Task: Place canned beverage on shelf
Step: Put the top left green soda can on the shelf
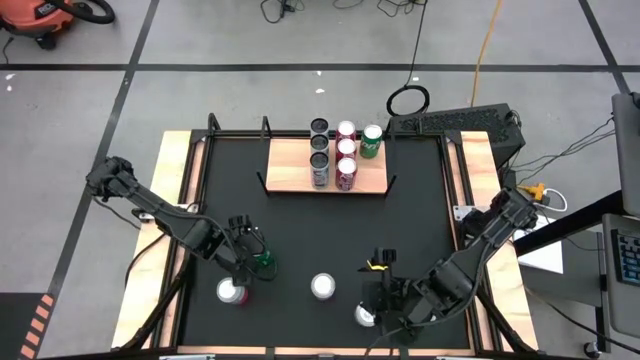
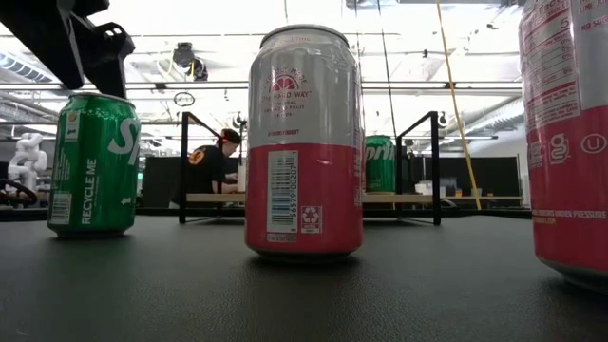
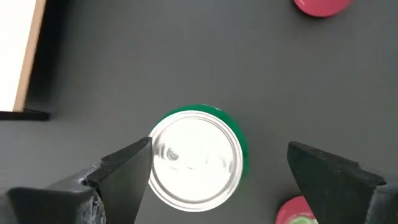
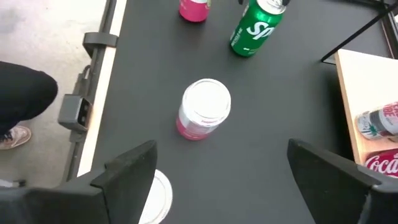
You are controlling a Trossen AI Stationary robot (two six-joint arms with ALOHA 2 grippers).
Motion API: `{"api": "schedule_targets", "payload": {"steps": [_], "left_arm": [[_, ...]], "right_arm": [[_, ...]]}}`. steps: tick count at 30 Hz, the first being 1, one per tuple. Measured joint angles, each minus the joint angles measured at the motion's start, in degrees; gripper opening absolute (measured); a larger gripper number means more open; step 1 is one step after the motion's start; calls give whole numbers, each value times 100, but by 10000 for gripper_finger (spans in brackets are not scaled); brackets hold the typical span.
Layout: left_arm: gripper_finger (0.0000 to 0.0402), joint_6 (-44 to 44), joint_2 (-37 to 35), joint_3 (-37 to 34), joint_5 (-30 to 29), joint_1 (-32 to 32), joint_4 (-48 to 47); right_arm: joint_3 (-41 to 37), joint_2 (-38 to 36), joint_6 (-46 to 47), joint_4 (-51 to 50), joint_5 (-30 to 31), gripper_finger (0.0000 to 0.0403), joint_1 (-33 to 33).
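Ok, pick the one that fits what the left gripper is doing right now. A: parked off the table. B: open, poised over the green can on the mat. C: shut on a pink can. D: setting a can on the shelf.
B: in the left wrist view the left gripper is open, its fingers either side of the green can, which stands on the black mat away from the shelf.

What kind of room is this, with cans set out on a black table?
Probably a robotics lab or workshop, not a shop. A small wooden shelf holding cans sits on a black mat between two robot arms, cables trail across a taped concrete floor, and a person works at benches behind.
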Motion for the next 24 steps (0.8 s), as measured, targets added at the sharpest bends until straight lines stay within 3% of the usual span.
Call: {"api": "schedule_targets", "payload": {"steps": [11,24], "left_arm": [[373,-225,0,0,13,12,-34],[373,-2,0,0,-83,85,-28]], "right_arm": [[-390,7,-374,834,27,338,171],[-586,7,-315,939,32,338,166]]}}
